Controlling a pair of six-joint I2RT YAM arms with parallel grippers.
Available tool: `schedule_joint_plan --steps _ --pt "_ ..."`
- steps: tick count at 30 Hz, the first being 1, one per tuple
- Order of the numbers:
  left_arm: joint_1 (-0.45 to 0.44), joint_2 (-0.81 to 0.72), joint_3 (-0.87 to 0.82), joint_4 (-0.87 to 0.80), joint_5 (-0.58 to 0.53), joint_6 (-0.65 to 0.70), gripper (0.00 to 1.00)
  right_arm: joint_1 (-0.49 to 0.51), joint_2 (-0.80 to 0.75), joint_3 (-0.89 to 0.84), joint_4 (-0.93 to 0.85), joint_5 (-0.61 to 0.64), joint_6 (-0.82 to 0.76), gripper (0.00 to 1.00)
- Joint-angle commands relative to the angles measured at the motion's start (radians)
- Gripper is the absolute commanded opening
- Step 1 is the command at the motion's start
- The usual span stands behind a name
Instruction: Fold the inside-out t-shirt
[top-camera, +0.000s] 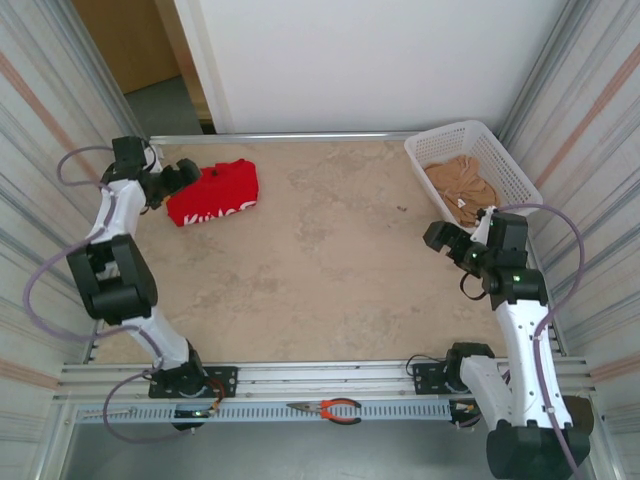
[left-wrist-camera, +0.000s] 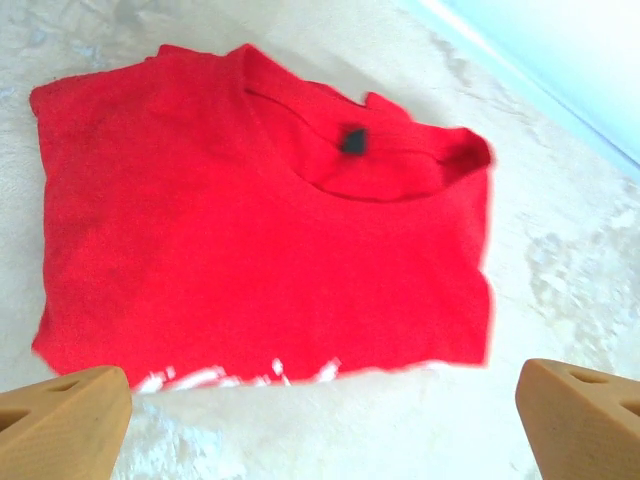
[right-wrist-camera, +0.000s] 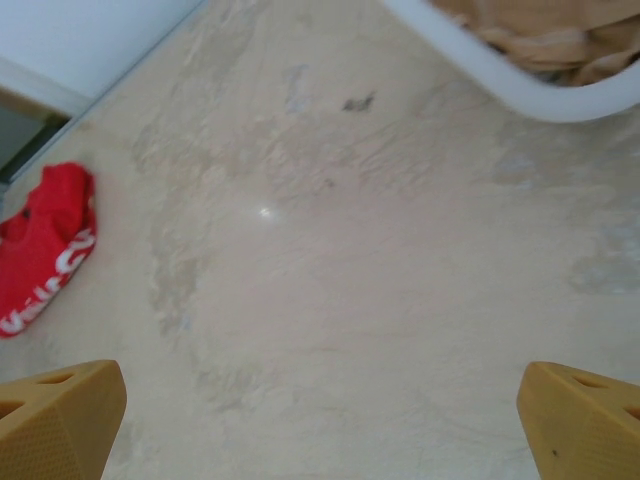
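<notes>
The inside-out t-shirt (top-camera: 213, 196) is bright red and lies folded into a compact rectangle at the table's far left, white lettering showing along its near edge. In the left wrist view the t-shirt (left-wrist-camera: 260, 220) lies flat with its collar and a small dark tag on top. My left gripper (top-camera: 178, 178) hovers over the shirt's left end, open, fingertips (left-wrist-camera: 60, 420) wide apart. My right gripper (top-camera: 445, 243) stands open at the right side, far from the shirt, which appears small at the left edge as the t-shirt (right-wrist-camera: 40, 250).
A white plastic basket (top-camera: 508, 170) at the far right corner holds a tan-brown garment (top-camera: 462, 185). Red-handled pliers (top-camera: 330, 409) lie on the rail in front of the table. Striped curtains close both sides.
</notes>
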Motion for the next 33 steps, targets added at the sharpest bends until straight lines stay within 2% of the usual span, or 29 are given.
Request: schedule_joint_plan --steps 1,4,9,12,15,18,21,24,28,31,33 --pt "-0.049 -0.179 -0.097 0.021 -0.03 0.018 0.99 -0.028 0.007 0.026 -0.017 0.118 -0.03 0.99" --pt "-0.117 -0.326 -0.228 0.074 -0.104 0.033 0.99 -0.038 0.006 0.0 0.051 0.258 -0.028 0.99" --pt "-0.252 -0.581 -0.537 0.316 -0.287 0.083 0.99 -0.042 -0.062 -0.173 0.352 0.456 -0.065 0.99" --pt "-0.303 -0.691 -0.716 0.488 -0.416 0.138 0.99 -0.043 -0.058 -0.238 0.453 0.49 -0.144 0.99" --pt "-0.309 -0.728 -0.847 0.617 -0.507 0.178 0.99 -0.043 -0.034 -0.312 0.553 0.482 -0.221 0.99" --pt "-0.31 -0.687 -0.913 0.692 -0.571 0.207 0.99 -0.043 -0.017 -0.393 0.674 0.472 -0.238 0.99" --pt "-0.31 -0.579 -0.985 0.893 -0.617 0.237 0.99 -0.031 0.037 -0.464 0.83 0.464 -0.25 0.99" --pt "-0.309 -0.474 -1.065 1.134 -0.617 0.264 0.99 -0.013 0.124 -0.508 0.985 0.436 -0.289 0.99" --pt "-0.311 -0.36 -1.034 1.204 -0.567 0.325 0.99 -0.004 0.259 -0.549 1.177 0.417 -0.311 0.99" --pt "-0.286 -0.295 -1.03 1.276 -0.472 0.358 0.99 -0.002 0.39 -0.554 1.324 0.381 -0.304 0.99" --pt "-0.273 -0.254 -1.038 1.319 -0.418 0.36 0.99 0.005 0.459 -0.52 1.359 0.358 -0.319 0.99"
